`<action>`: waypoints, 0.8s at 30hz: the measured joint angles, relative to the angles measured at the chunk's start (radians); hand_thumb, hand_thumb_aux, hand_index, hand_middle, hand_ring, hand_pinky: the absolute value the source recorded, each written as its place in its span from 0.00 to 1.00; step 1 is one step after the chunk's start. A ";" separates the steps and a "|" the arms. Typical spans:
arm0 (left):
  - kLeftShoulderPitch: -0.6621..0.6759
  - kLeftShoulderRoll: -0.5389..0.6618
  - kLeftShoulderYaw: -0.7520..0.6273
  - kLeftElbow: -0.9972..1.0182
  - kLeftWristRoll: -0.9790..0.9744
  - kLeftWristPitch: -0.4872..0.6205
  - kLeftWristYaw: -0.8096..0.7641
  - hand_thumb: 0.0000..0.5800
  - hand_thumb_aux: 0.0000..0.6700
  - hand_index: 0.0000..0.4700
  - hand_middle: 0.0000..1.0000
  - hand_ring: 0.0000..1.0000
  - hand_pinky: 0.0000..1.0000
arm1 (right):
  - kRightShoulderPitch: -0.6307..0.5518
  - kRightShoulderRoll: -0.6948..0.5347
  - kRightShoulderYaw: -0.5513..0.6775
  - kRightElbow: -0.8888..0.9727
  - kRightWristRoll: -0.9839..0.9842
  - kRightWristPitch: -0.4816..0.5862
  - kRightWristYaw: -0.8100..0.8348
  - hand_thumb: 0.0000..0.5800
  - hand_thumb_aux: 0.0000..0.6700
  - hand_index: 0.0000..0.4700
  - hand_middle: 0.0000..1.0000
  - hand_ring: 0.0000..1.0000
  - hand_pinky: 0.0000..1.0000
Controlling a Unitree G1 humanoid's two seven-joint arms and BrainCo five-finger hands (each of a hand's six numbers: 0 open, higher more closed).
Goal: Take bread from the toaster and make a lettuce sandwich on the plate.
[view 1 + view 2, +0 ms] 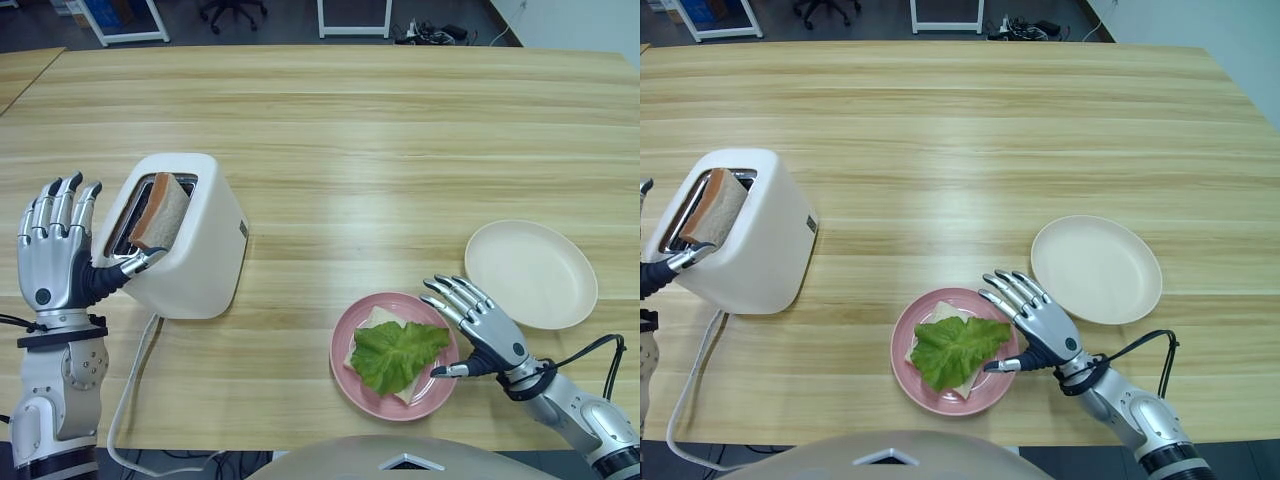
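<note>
A white toaster (190, 240) stands at the left of the table with one slice of bread (160, 212) sticking up from its slot. My left hand (55, 248) is held upright just left of the toaster, fingers spread open, thumb near the toaster's front edge. A pink plate (345, 370) near the front holds a bread slice (368, 325) topped with a green lettuce leaf (398, 352). At the plate's right rim rests my right hand (478, 328), open with fingers extended and its thumb tip by the lettuce.
A cream plate (530, 272) lies bare to the right, just beyond my right hand. The toaster's white cord (130, 400) runs off the front edge of the table. Chairs and table legs stand far behind.
</note>
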 measured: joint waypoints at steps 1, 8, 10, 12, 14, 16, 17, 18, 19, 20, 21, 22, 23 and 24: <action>-0.007 0.009 -0.016 0.008 -0.008 0.004 -0.024 0.00 0.00 0.00 0.00 0.00 0.00 | 0.000 0.003 0.000 -0.001 -0.001 0.001 -0.001 0.00 0.00 0.00 0.00 0.00 0.00; -0.050 0.082 -0.073 0.033 -0.076 0.013 -0.141 1.00 1.00 1.00 0.00 0.00 0.00 | -0.001 0.003 0.000 -0.002 -0.001 0.004 0.001 0.00 0.00 0.00 0.00 0.00 0.00; -0.054 0.102 -0.085 0.035 -0.089 0.009 -0.168 1.00 1.00 1.00 0.06 0.06 0.06 | -0.001 0.003 0.000 -0.002 -0.001 0.004 0.001 0.00 0.00 0.00 0.00 0.00 0.00; -0.055 0.114 -0.089 0.035 -0.111 0.000 -0.179 1.00 1.00 1.00 0.37 0.37 0.37 | -0.001 0.003 0.000 -0.002 -0.001 0.004 0.002 0.00 0.00 0.00 0.00 0.00 0.00; -0.055 0.135 -0.090 0.036 -0.115 -0.008 -0.185 1.00 1.00 1.00 0.88 0.88 0.88 | -0.001 0.003 0.000 -0.003 -0.001 0.003 0.003 0.00 0.00 0.00 0.00 0.00 0.00; -0.056 0.141 -0.089 0.035 -0.121 -0.019 -0.183 1.00 1.00 1.00 1.00 1.00 1.00 | -0.001 0.003 0.000 -0.005 -0.001 0.002 0.003 0.00 0.00 0.00 0.00 0.00 0.00; -0.057 0.143 -0.089 0.035 -0.133 -0.025 -0.179 1.00 1.00 1.00 1.00 1.00 1.00 | 0.000 0.003 0.000 -0.006 -0.001 0.002 0.003 0.00 0.00 0.00 0.00 0.00 0.00; -0.064 0.143 -0.089 0.035 -0.144 -0.032 -0.171 1.00 1.00 1.00 1.00 1.00 1.00 | 0.000 0.003 0.000 -0.006 -0.001 0.002 0.003 0.00 0.00 0.00 0.00 0.00 0.00; -0.071 0.135 -0.089 0.033 -0.146 -0.037 -0.150 1.00 1.00 1.00 1.00 1.00 1.00 | 0.001 0.003 0.000 -0.007 -0.001 0.001 0.002 0.00 0.00 0.00 0.00 0.00 0.00; -0.078 0.124 -0.089 0.034 -0.146 -0.040 -0.123 1.00 1.00 1.00 1.00 1.00 1.00 | 0.002 0.004 0.000 -0.007 -0.001 0.002 0.001 0.00 0.00 0.00 0.00 0.00 0.00; -0.086 0.108 -0.089 0.037 -0.144 -0.039 -0.094 1.00 1.00 1.00 1.00 1.00 1.00 | 0.002 0.006 0.000 -0.007 -0.001 0.002 -0.001 0.00 0.00 0.00 0.00 0.00 0.00; -0.097 0.095 -0.089 0.041 -0.141 -0.035 -0.067 1.00 1.00 1.00 1.00 1.00 1.00 | 0.002 0.008 -0.001 -0.007 -0.001 0.003 -0.003 0.00 0.00 0.00 0.00 0.00 0.00; -0.127 0.075 -0.087 0.052 -0.137 -0.028 -0.009 1.00 1.00 1.00 1.00 1.00 1.00 | 0.002 0.012 -0.001 -0.006 -0.001 0.006 -0.010 0.00 0.00 0.00 0.00 0.00 0.00; -0.169 0.060 -0.079 0.062 -0.134 -0.024 0.050 1.00 1.00 1.00 1.00 1.00 1.00 | 0.002 0.017 -0.001 -0.006 -0.002 0.011 -0.019 0.00 0.00 0.00 0.00 0.00 0.00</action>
